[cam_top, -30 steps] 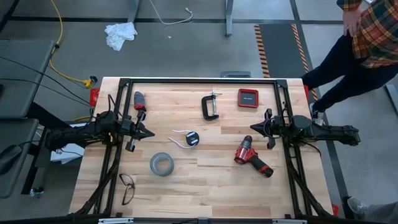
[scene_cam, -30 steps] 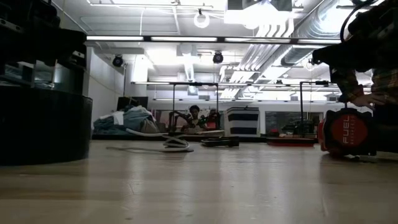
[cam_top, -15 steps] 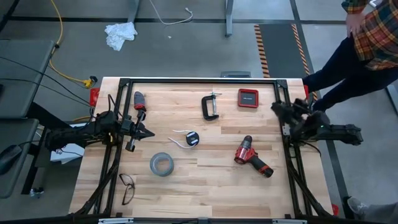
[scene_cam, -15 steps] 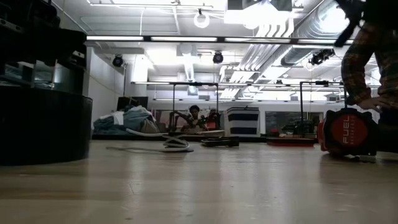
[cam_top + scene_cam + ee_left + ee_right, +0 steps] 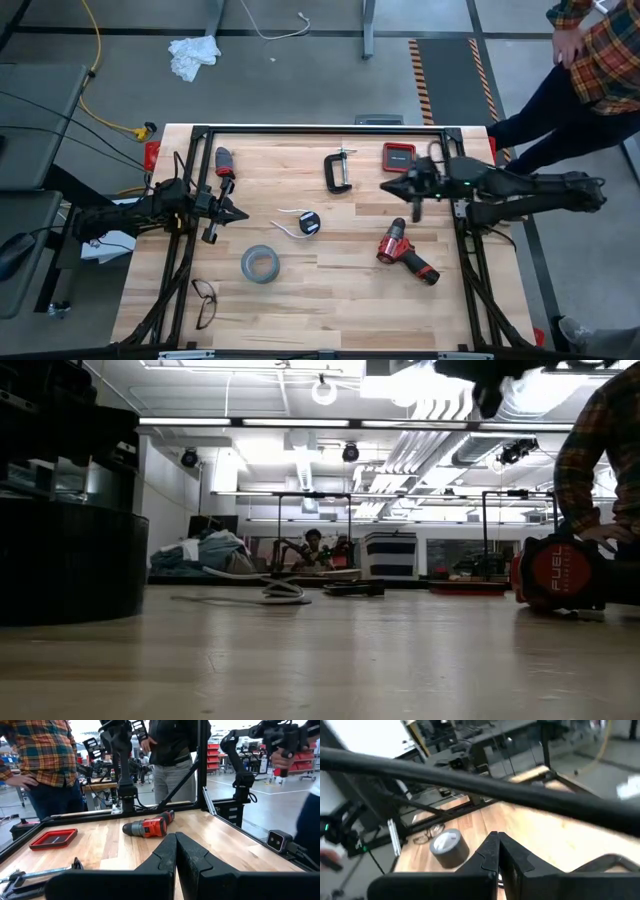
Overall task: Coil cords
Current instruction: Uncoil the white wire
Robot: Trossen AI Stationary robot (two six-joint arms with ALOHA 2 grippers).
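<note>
On the wooden table (image 5: pixel 330 300), the right gripper (image 5: pixel 386 187) sits right of centre, fingers pressed together, empty; the left gripper (image 5: pixel 243 214) at mid-left, likewise closed. The white cord (image 5: pixel 287 224) lies just left of centre, running leftward from its black spool (image 5: pixel 311 224).

Robotics workshop, wooden workbench (image 5: pixel 330 290), red drill (image 5: pixel 405 252), C-clamp (image 5: pixel 338 170), exposed ceiling ducts (image 5: pixel 440 430)

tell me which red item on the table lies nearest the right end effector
The flat red square case, just beside the right end effector; the red drill and red-and-grey tool lie farther off.
</note>
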